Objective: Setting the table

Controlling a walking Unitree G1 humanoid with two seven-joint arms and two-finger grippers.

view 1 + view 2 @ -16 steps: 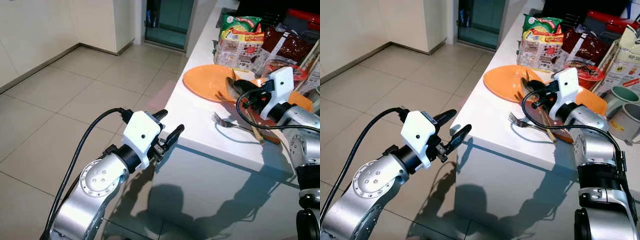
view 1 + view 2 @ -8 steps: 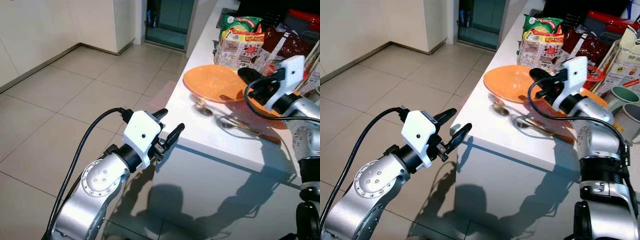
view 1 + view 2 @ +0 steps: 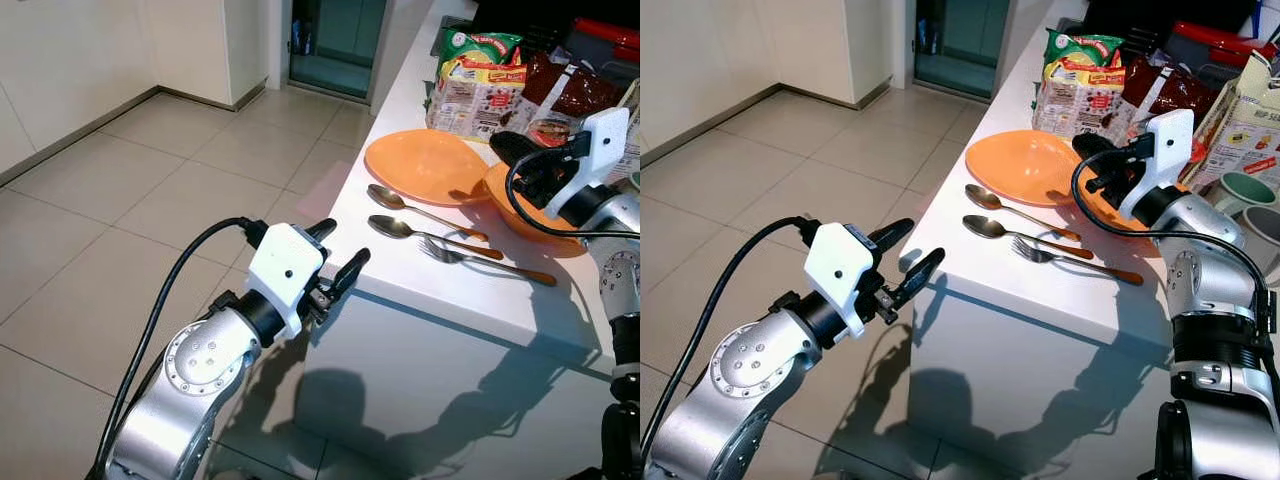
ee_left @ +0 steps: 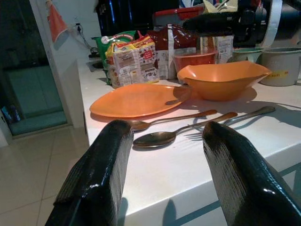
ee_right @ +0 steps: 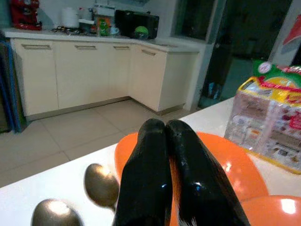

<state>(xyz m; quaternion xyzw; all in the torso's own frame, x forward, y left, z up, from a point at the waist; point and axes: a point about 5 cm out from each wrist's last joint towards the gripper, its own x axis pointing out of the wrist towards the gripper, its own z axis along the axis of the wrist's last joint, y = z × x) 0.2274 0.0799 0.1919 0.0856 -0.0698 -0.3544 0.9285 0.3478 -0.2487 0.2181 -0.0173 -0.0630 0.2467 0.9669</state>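
Laying cutlery: two spoons (image 3: 400,199) (image 3: 395,229) and a fork (image 3: 450,254) are lying side by side on the counter (image 3: 420,280) beside the orange plate (image 3: 425,165)
Right gripper (image 3: 1095,150): hovering over the orange bowl (image 3: 525,210), fingers pressed together, holding nothing
Left gripper (image 3: 340,255): waiting off the counter edge, fingers spread
Next, likely: spacing the pieces around the plate, calling for a fresh pinch on one handle
Left wrist view: showing the mugs (image 4: 277,63) behind the bowl

noodle multipack (image 3: 478,82) at counter's back edge | dark red packets (image 3: 570,92) beside it | 2 mugs (image 3: 1250,215) | tiled floor (image 3: 150,200) | glass door (image 3: 335,40)
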